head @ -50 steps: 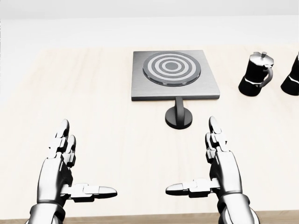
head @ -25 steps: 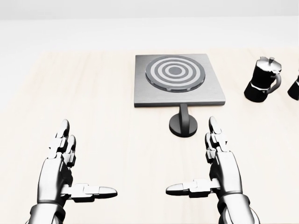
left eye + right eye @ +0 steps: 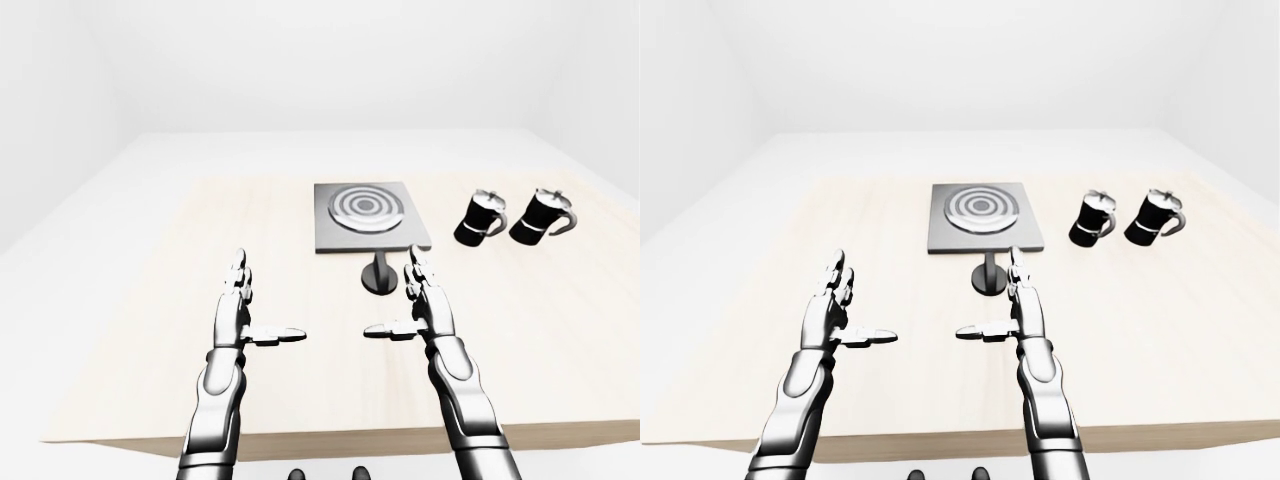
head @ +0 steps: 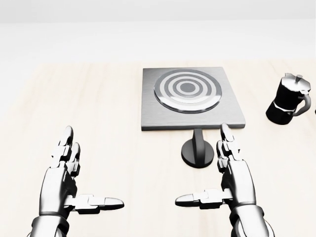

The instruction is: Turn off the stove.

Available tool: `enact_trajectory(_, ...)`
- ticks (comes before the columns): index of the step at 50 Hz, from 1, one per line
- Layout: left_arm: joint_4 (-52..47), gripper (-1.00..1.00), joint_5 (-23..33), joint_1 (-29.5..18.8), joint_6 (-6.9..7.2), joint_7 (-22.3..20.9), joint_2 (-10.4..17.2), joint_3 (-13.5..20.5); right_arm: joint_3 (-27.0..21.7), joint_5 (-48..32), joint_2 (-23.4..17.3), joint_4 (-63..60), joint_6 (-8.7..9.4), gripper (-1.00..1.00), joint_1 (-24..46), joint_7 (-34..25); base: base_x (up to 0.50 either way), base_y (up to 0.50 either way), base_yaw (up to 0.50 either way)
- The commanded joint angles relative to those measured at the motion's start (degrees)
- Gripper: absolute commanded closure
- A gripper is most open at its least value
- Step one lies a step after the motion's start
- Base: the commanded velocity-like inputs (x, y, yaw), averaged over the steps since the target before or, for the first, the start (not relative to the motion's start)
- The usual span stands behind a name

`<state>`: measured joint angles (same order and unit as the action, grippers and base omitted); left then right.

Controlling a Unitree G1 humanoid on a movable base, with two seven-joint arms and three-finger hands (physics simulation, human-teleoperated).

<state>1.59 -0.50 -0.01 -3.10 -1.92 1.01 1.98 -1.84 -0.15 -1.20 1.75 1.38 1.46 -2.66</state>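
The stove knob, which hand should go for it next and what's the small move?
Probably ease the right hand up and a little left toward the stove knob. Its open fingertips sit just right of the knob without touching it, while the left hand is far off to the left. The stove lies just above the knob.

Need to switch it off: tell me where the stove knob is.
In the head view the stove knob sits centre-right on the table, just below the stove, beside the right hand fingertips.

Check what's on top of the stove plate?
Nothing sits on the stove; its ringed burner is bare. Both coffee pots stand on the table, to its right.
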Motion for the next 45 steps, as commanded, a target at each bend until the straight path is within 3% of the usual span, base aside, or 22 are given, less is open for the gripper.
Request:
enact_trajectory(1,-0.5,-1.00,-0.1,0.2,0.21,-0.1,0.0,0.0,-0.1,0.1,0.0,0.6,-0.43,-1.00,0.1,0.0,0.16,0.00,0.00)
enact_trajectory(12,0.7,-1.00,-0.1,-0.3,-0.35,0.0,0.0,0.1,0.0,-0.1,0.0,0.2,0.37,-1.00,0.2,0.2,0.14,0.00,0.00)
enact_trajectory(14,0.3,-1.00,-0.3,-0.3,0.24,0.0,0.0,0.1,0.0,0.0,0.0,0.1,0.48,-1.00,0.2,0.2,0.03,0.00,0.00)
enact_trajectory(16,-1.5,-1.00,-1.9,-0.2,-0.48,1.2,-0.3,1.4,-0.1,0.1,0.0,0.4,0.54,-1.00,0.3,0.2,0.00,0.00,0.00)
enact_trajectory(17,-3.3,-1.00,-3.5,-0.4,1.91,1.9,-0.2,2.4,-0.1,0.1,0.0,0.3,0.56,-1.00,0.3,0.3,0.00,0.00,0.00)
enact_trajectory(19,-4.4,-1.00,-5.8,-1.4,3.16,3.9,0.0,4.2,-0.2,0.2,0.0,0.8,0.13,-1.00,0.3,0.4,0.00,0.00,0.00)
enact_trajectory(20,-5.9,-1.00,-7.3,-2.3,7.39,6.0,0.4,5.5,-0.2,0.2,0.0,0.9,0.06,-1.00,0.3,0.4,0.00,0.00,0.00)
enact_trajectory(21,-6.3,-1.00,-10.0,-3.2,8.10,7.8,0.8,7.9,-0.2,0.2,0.0,0.5,0.43,-1.00,0.3,0.5,0.00,0.00,0.00)
enact_trajectory(22,-6.1,-1.00,-10.4,-3.2,7.31,9.5,1.0,8.8,-0.2,0.2,0.0,0.5,0.42,-1.00,0.3,0.6,0.00,0.00,0.00)
enact_trajectory(24,-6.6,-1.00,-11.4,-2.6,4.26,12.6,1.6,10.8,-0.3,0.3,0.0,0.4,0.44,-1.00,0.3,0.6,0.00,0.00,0.00)
enact_trajectory(27,-5.1,-1.00,-13.8,-4.3,8.10,16.6,3.8,13.7,-0.4,0.4,-0.1,0.8,0.09,-1.00,0.3,0.5,0.00,0.00,0.00)
enact_trajectory(30,-3.3,-1.00,-16.2,-5.1,8.10,20.8,5.2,16.6,-0.4,0.4,-0.1,0.9,-0.12,-1.00,0.2,0.6,0.00,0.00,0.00)
enact_trajectory(31,-2.7,-1.00,-17.0,-5.0,7.70,21.2,5.3,17.1,-0.3,0.3,-0.1,0.6,0.14,-1.00,0.2,0.6,0.00,0.00,0.00)
enact_trajectory(32,-2.1,-1.00,-16.3,-4.4,4.63,21.6,5.6,17.4,-0.3,0.3,-0.1,0.4,0.29,-1.00,0.1,0.7,0.00,0.00,0.00)
enact_trajectory(33,-2.0,-1.00,-17.4,-3.7,5.23,22.4,6.3,18.9,-0.4,0.4,-0.1,1.0,-0.13,-1.00,0.2,0.6,0.00,0.00,0.00)
enact_trajectory(34,-1.5,-1.00,-17.5,-3.5,4.40,22.9,6.7,19.5,-0.3,0.4,-0.1,0.5,0.26,-1.00,0.1,0.6,0.00,0.00,0.00)
enact_trajectory(36,-1.9,-1.00,-18.2,-2.1,2.42,22.7,7.1,20.6,-0.3,0.4,-0.1,0.4,0.40,-1.00,0.1,0.6,0.00,0.00,0.00)
enact_trajectory(37,-1.8,-1.00,-17.6,-1.7,0.37,23.8,6.9,21.4,-0.3,0.4,-0.1,0.5,0.36,-1.00,0.1,0.5,0.00,0.00,0.00)
enact_trajectory(40,-2.5,-1.00,-19.1,-0.2,-0.14,24.2,7.0,23.4,-0.3,0.4,-0.1,0.2,0.51,-1.00,0.0,0.4,0.00,0.00,0.00)
enact_trajectory(41,-1.1,-1.00,-17.6,-0.4,-1.90,27.6,6.9,25.1,-0.4,0.4,-0.2,0.5,0.12,-1.00,0.0,0.3,0.00,0.00,0.00)
enact_trajectory(42,-0.2,-1.00,-16.8,-0.5,-1.90,29.1,7.3,25.6,-0.4,0.4,-0.2,0.8,-0.06,-1.00,0.1,0.3,0.00,0.00,0.00)
enact_trajectory(45,1.2,-1.00,-19.0,0.4,-1.90,27.4,8.7,26.7,-0.2,0.2,-0.1,0.2,0.46,-1.00,0.1,0.4,0.00,0.00,0.00)
